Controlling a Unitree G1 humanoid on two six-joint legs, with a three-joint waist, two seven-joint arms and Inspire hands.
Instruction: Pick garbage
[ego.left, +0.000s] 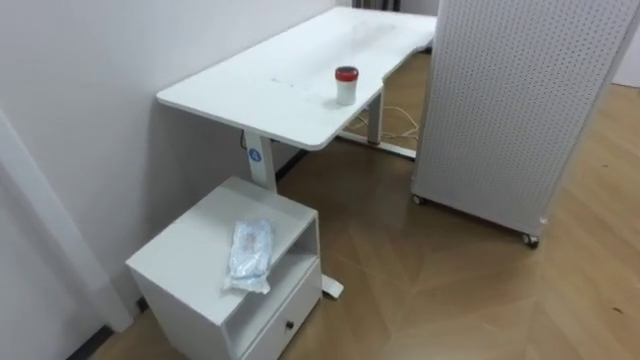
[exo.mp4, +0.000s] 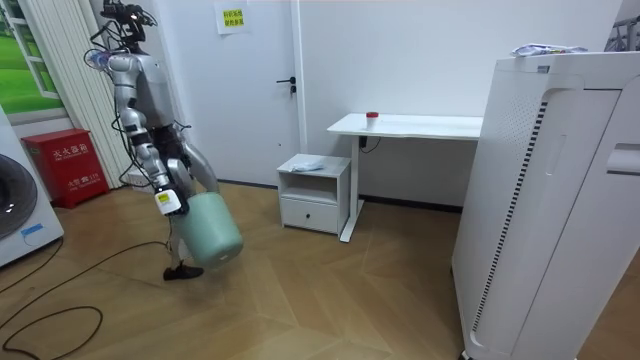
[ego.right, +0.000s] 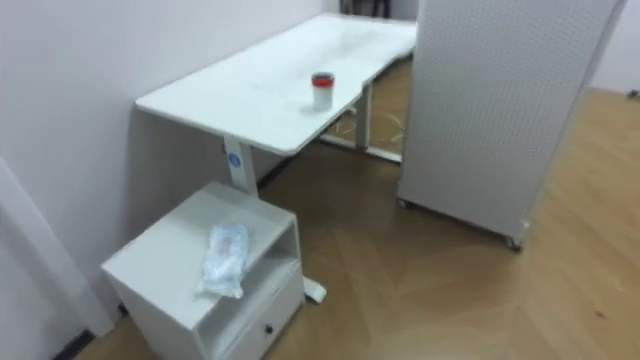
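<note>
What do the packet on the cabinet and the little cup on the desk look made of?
Packet: thin clear plastic film, glossy and crinkled, with pale contents showing through. Cup: probably rigid white plastic, smooth and matte, with a red lid; paper cannot be ruled out.

— What is the room like?
— White walls (exo.mp4: 400, 60) and a wooden floor (ego.left: 450, 290) laid in a herringbone pattern. A white door (exo.mp4: 265, 100) with a dark handle stands in the far wall, with a sheet of paper (exo.mp4: 232, 17) stuck high up there.
— And the furniture?
— A long white desk (ego.left: 280, 80) on white legs runs along the wall. Just beside its end, against the same wall, sits a low white cabinet (ego.left: 190, 250) with an open shelf and a drawer below.
— Anything else?
— A tall white perforated unit (ego.left: 510, 100) on casters stands near the desk. At the room view's left are a window (exo.mp4: 15, 50) with a pale curtain (exo.mp4: 65, 70), a red box (exo.mp4: 68, 165) on the floor and a washing machine (exo.mp4: 18, 215).
</note>
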